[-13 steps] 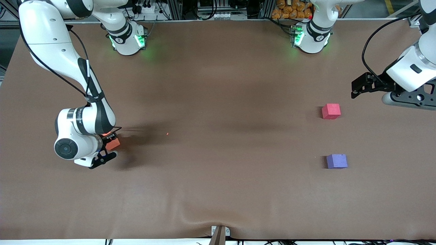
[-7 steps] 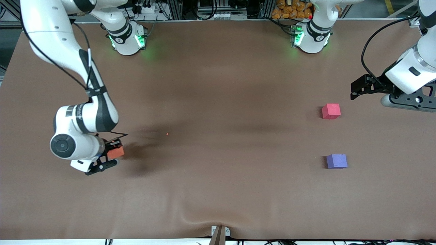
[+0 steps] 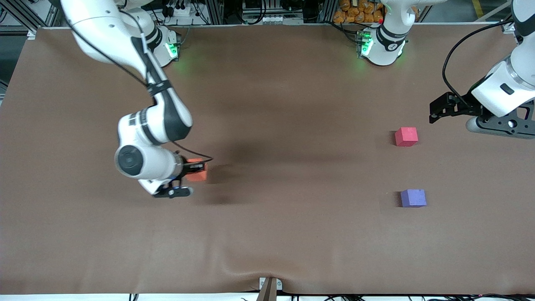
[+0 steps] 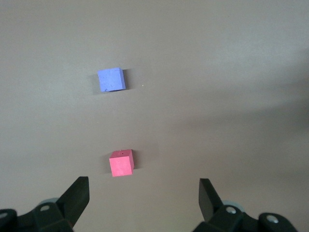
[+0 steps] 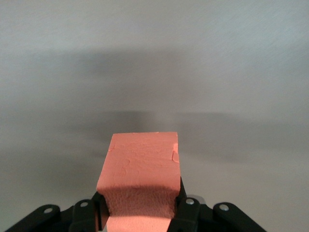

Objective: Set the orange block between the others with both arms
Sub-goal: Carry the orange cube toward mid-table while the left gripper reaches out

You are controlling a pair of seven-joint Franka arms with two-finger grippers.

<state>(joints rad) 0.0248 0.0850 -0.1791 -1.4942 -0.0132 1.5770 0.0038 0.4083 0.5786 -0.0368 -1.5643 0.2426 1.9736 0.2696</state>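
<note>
Over the table, right gripper (image 3: 193, 170) clamps the orange block (image 3: 197, 172); left gripper (image 3: 434, 112) waits, fingers apart.

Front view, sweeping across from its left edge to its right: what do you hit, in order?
Right claw shut on the orange block → red-pink cube → purple-blue cube → left claw, open.

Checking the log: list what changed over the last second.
The right gripper, shut on the orange block, carried it toward the left arm's end of the table. The left gripper stayed open beside the red cube. Both it and the purple cube stayed put.
</note>
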